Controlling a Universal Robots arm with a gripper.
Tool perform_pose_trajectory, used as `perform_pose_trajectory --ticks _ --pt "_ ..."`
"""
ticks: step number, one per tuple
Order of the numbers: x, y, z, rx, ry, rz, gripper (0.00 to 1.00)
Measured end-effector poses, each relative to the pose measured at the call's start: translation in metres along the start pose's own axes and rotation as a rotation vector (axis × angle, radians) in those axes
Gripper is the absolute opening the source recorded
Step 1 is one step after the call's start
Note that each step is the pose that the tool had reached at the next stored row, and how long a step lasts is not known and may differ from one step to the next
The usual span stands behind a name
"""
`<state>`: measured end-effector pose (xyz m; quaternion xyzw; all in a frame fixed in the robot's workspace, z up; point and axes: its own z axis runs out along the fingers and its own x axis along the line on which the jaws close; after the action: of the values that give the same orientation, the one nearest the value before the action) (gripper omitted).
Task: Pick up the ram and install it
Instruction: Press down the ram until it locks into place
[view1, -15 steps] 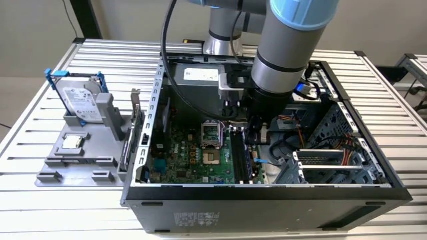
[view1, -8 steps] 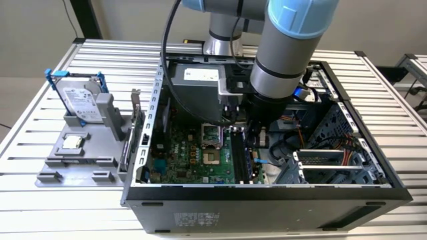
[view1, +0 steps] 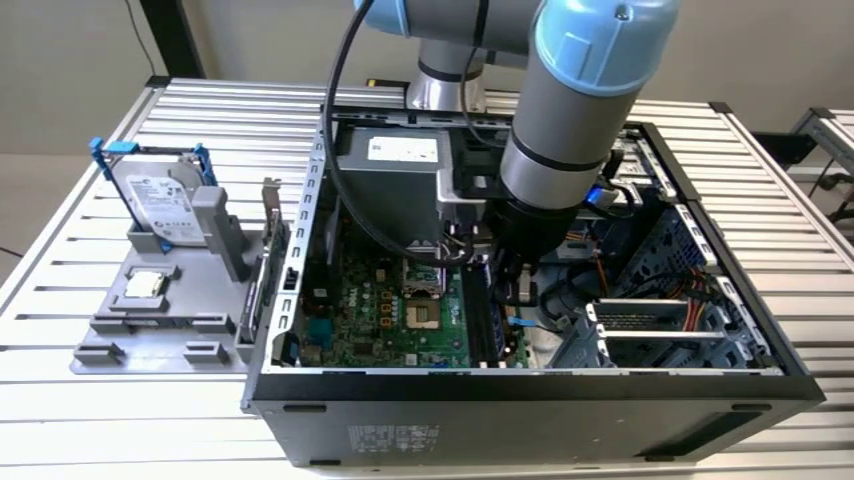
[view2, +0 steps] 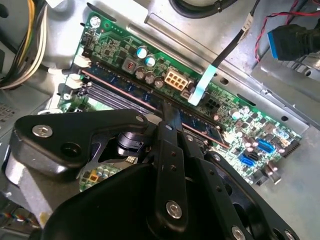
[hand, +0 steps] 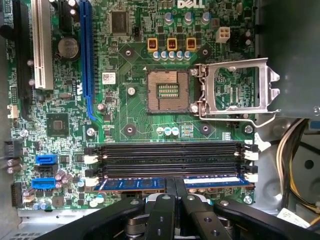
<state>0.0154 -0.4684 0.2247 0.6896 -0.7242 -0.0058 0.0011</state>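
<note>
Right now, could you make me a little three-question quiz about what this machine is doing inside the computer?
1. True or false: the ram lies outside the computer case.
2. What is the gripper closed on? A) hard drive B) the ram C) a cable
3. Fill in: on the green motherboard, the processor socket has its metal latch frame ____.

Key:
1. False; it stands at the outermost black memory slot, in both wrist views.
2. B
3. open, with no chip in the socket.
</note>
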Motion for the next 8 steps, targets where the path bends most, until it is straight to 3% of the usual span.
perform_pose_trajectory --ticks 8 --pt "0.0001 -0.0001 0.0033 -0.0001 0.0005 0.0 0.0"
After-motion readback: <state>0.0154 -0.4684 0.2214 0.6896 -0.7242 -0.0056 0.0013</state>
